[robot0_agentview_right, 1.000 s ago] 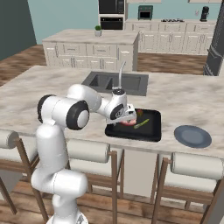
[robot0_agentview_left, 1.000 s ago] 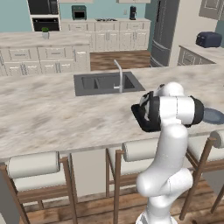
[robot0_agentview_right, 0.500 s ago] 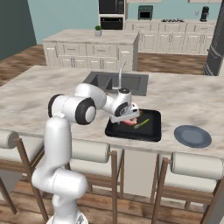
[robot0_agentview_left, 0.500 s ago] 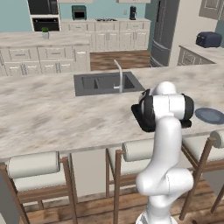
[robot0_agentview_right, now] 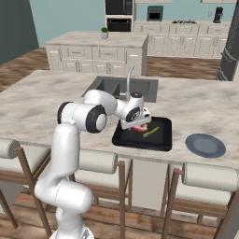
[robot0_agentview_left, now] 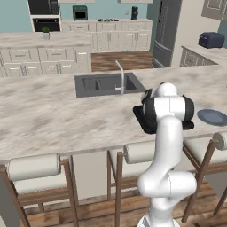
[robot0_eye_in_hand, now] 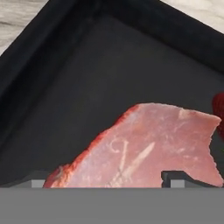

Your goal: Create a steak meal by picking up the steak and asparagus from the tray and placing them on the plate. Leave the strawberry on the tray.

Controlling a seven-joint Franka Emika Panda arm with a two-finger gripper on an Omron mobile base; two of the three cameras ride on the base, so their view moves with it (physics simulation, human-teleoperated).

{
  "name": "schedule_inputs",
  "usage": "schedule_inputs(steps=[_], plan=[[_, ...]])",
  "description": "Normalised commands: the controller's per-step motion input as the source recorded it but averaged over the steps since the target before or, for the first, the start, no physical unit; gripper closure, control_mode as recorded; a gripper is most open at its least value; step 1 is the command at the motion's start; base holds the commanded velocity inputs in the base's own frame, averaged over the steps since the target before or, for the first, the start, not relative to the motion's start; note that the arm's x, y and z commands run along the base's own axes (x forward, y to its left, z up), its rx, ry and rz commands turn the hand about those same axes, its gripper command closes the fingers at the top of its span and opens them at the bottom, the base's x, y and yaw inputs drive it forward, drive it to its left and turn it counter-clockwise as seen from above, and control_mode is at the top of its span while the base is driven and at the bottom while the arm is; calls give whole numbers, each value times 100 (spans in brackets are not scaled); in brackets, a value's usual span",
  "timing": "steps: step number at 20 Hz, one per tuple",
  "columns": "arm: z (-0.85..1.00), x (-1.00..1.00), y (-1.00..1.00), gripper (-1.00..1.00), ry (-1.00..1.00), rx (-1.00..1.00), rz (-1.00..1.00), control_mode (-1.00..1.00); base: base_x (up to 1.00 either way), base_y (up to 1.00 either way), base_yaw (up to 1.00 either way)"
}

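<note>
The steak (robot0_eye_in_hand: pixel 148 146) is a flat pinkish-red slab lying in the black tray (robot0_eye_in_hand: pixel 78 87). My gripper (robot0_eye_in_hand: pixel 107 179) hangs close over the steak, open, one tip near each end of the meat and nothing gripped. A sliver of the red strawberry (robot0_eye_in_hand: pixel 219 111) peeks in at the right edge. From the right base view the gripper (robot0_agentview_right: pixel 136 123) sits low over the tray (robot0_agentview_right: pixel 161 141), with the steak (robot0_agentview_right: pixel 140 128) under it and the thin green asparagus (robot0_agentview_right: pixel 151 132) just to its right. The grey-blue plate (robot0_agentview_right: pixel 205 145) lies on the counter to the right of the tray.
A sink (robot0_agentview_right: pixel 123 87) with a tall faucet (robot0_agentview_right: pixel 128 79) lies behind the tray. Bar stools (robot0_agentview_right: pixel 98 161) line the counter's near edge. In the left base view my own arm hides most of the tray (robot0_agentview_left: pixel 141 119); the plate (robot0_agentview_left: pixel 213 117) shows right of it.
The arm's elbow has swung toward the tray and the hand has moved a little farther out over the steak. The asparagus and the plate have not moved.
</note>
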Motion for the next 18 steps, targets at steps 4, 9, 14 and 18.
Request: schedule_inputs(steps=[4, 9, 14, 18], plan=[[-3, 0, 0, 100, -3, 1, 0, -100, 0, 0, 0], [20, -15, 0, 100, 1, 0, 7, -100, 0, 0, 0], [52, -28, 0, 100, 0, -3, 4, -100, 0, 0, 0], [58, -34, 0, 100, -3, -12, 0, -100, 0, 0, 0]])
